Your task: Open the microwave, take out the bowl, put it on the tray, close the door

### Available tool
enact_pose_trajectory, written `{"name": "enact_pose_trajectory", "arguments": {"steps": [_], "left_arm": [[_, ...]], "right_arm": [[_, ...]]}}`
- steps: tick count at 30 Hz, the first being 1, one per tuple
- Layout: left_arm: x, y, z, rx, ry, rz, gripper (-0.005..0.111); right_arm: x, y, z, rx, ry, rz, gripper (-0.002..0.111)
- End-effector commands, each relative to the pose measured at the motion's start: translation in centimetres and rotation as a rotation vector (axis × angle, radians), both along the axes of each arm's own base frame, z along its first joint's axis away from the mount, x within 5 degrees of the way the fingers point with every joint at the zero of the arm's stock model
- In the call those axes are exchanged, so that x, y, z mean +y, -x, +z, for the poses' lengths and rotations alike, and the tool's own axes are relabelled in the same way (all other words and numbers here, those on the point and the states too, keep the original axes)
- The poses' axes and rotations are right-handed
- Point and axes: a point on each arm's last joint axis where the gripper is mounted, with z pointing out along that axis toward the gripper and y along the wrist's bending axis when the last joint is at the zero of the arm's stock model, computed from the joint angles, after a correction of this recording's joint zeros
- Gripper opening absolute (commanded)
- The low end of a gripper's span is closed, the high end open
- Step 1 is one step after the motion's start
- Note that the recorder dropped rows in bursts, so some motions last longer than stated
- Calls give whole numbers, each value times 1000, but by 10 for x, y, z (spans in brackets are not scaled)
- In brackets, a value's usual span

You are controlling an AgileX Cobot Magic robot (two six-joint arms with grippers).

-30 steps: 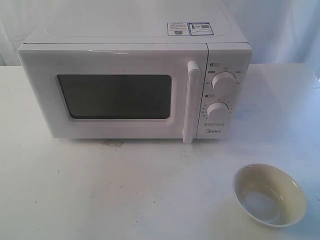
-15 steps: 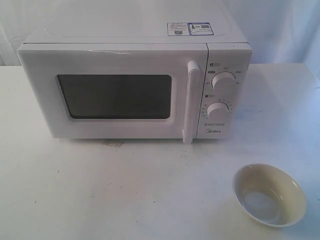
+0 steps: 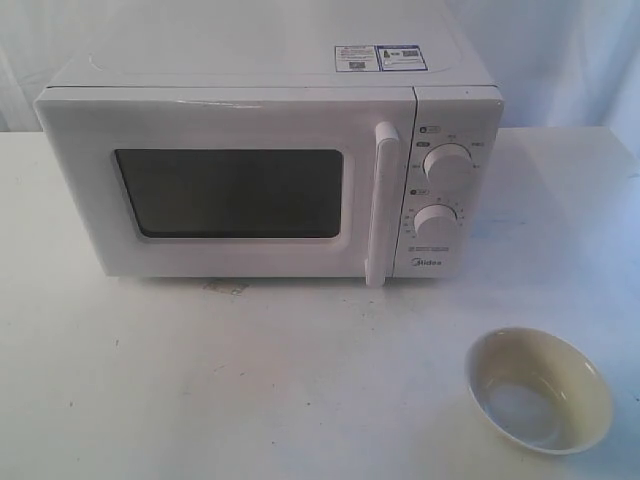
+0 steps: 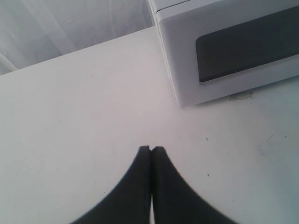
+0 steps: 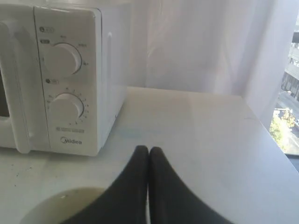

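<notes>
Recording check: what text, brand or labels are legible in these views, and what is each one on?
"Midea": logo on the control panel of the microwave.
Print on the stickers on the microwave's top: too small to read.
Markings around the upper dial and lower dial: too blurred to read.
On the bowl: no text visible.

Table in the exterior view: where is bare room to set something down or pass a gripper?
Widest bare patch: the table in front of the microwave, left of the bowl. Also bare: the strip right of the microwave, behind the bowl. Tightest: the front right corner, which the bowl fills.
</notes>
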Motion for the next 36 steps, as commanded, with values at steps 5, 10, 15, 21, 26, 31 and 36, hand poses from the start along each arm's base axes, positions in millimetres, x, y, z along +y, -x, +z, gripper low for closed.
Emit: {"name": "enact_pose_trajectory", "arguments": {"steps": [5, 10, 15, 21, 26, 31, 36], "left_arm": [[0, 4, 1, -10, 10, -3, 0], [0, 4, 1, -10, 10, -3, 0], [0, 4, 1, -10, 10, -3, 0], [0, 4, 1, -10, 10, -3, 0], [0, 4, 1, -10, 10, -3, 0], [0, 4, 1, -10, 10, -3, 0], [0, 4, 1, -10, 10, -3, 0]], "right_arm": [[-2, 3, -19, 188, 0, -42, 0], [-2, 3, -18, 183, -97, -57, 0], [-2, 3, -18, 183, -97, -57, 0], [-2, 3, -18, 183, -97, -57, 0], [-2, 3, -18, 183, -97, -57, 0], [-2, 3, -18, 183, -97, -57, 0], [-2, 3, -18, 183, -97, -57, 0]]}}
